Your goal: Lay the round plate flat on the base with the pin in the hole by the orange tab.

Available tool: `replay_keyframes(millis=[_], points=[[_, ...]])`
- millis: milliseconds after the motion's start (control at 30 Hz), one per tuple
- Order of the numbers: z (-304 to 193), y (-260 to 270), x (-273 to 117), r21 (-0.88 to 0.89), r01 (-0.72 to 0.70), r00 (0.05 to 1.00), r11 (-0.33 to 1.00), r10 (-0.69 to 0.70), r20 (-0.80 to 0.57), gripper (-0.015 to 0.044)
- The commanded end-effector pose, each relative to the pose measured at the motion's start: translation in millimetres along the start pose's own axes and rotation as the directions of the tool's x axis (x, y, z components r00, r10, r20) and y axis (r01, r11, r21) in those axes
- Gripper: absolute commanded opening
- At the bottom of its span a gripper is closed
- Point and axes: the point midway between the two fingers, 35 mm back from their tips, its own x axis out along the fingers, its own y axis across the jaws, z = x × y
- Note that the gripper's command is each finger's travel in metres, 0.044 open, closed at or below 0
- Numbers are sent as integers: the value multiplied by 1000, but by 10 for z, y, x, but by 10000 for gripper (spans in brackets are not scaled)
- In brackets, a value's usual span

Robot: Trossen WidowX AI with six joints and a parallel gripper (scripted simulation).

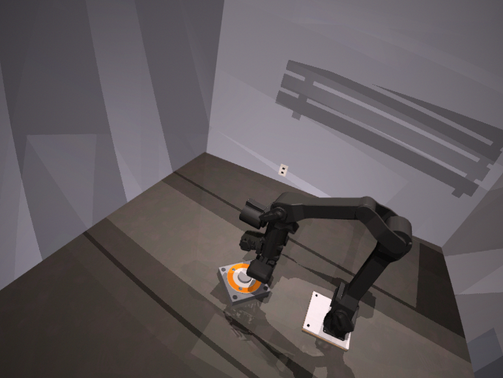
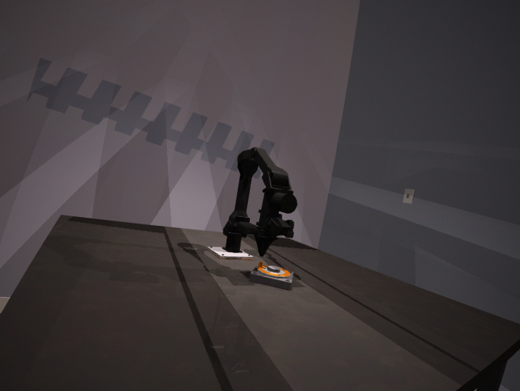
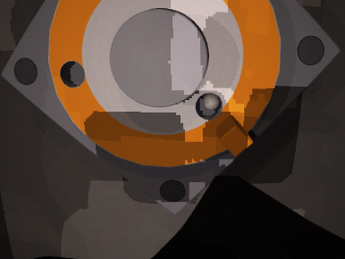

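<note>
The round orange and white plate (image 1: 232, 280) (image 2: 282, 274) (image 3: 264, 45) sits around the grey post (image 1: 244, 277) (image 2: 273, 269) (image 3: 143, 58) on the square grey base (image 1: 247, 299) (image 2: 269, 282) (image 3: 42, 89). In the wrist view the hole (image 3: 202, 109) beside the orange tab (image 3: 234, 136) (image 2: 260, 264) shows the pin's light rounded top (image 3: 212, 101) inside it. The plate looks about level; a slight tilt is too small to tell. My gripper (image 3: 224, 187) (image 2: 262, 255) is shut and empty, its tips just beyond the tab and above it, with a visible gap. The top view hides the tips and tab.
The plate has another hole (image 3: 72, 74) at the left in the wrist view, with no pin top showing. The base has dark corner holes. The arm's white mounting board (image 1: 315, 311) (image 2: 218, 252) stands apart from the base. Shadows cross the table.
</note>
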Motion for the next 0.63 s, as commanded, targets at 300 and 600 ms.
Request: replay_keyframes(millis=[300,600], points=[[11,4,-169,-3,1,1000,1000,-1,8,0],[11,4,-169,-3,1,1000,1000,-1,8,0]])
